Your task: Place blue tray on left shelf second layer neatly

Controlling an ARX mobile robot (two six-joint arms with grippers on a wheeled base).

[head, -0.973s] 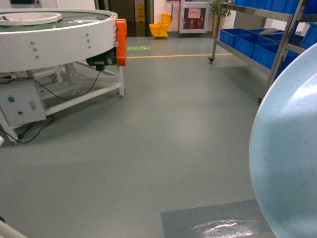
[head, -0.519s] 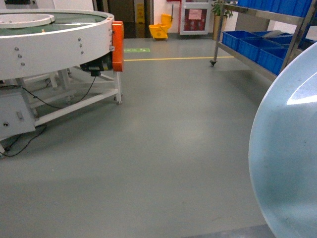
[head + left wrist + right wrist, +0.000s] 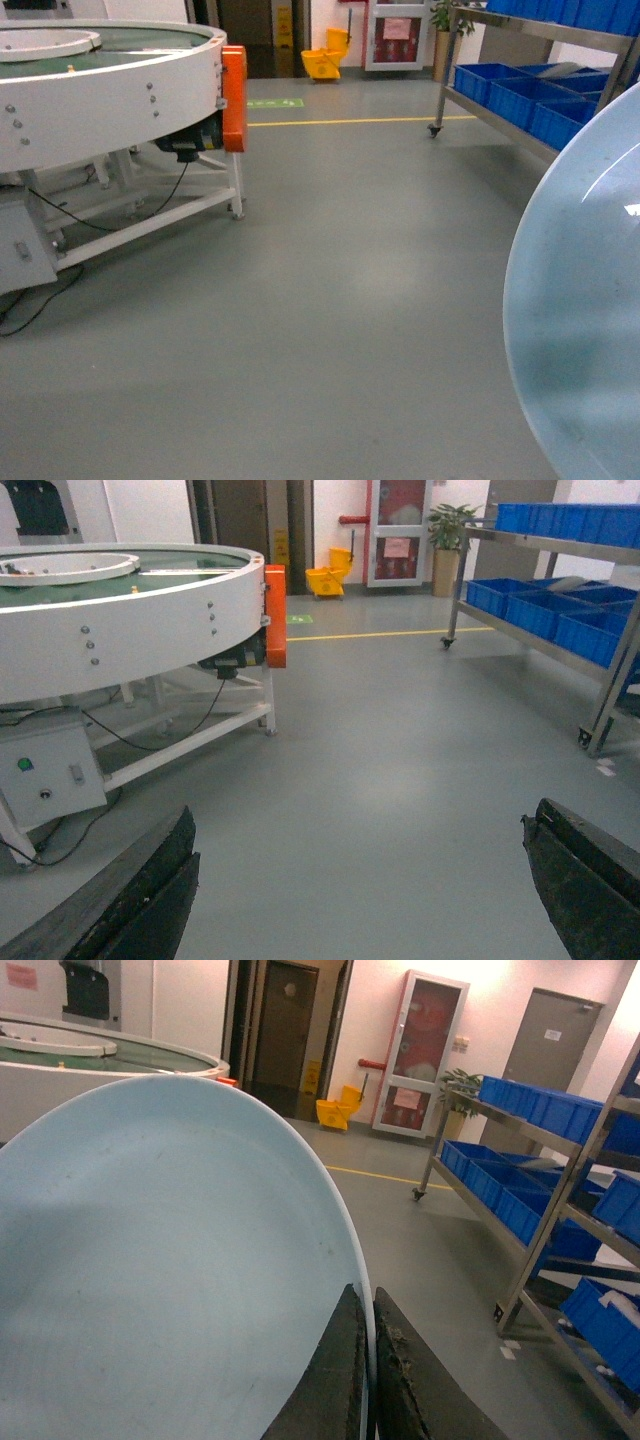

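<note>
We see grey floor (image 3: 330,300), steel rack (image 3: 520,45) at 2 o'clock; right pincer (image 3: 368,1380) grasping blue tray (image 3: 160,1280), left pincer (image 3: 360,880) released.

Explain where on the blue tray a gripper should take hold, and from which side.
Grip the thin raised rim of the blue tray, coming in edge-on from outside. The tray is wide, shallow and smooth, so only its rim fits between two fingers. The right gripper holds it so, one finger on each face.

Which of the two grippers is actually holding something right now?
The right gripper: its jaws pinch the blue tray by the rim. The left gripper hangs open, with nothing between its jaws.
</note>
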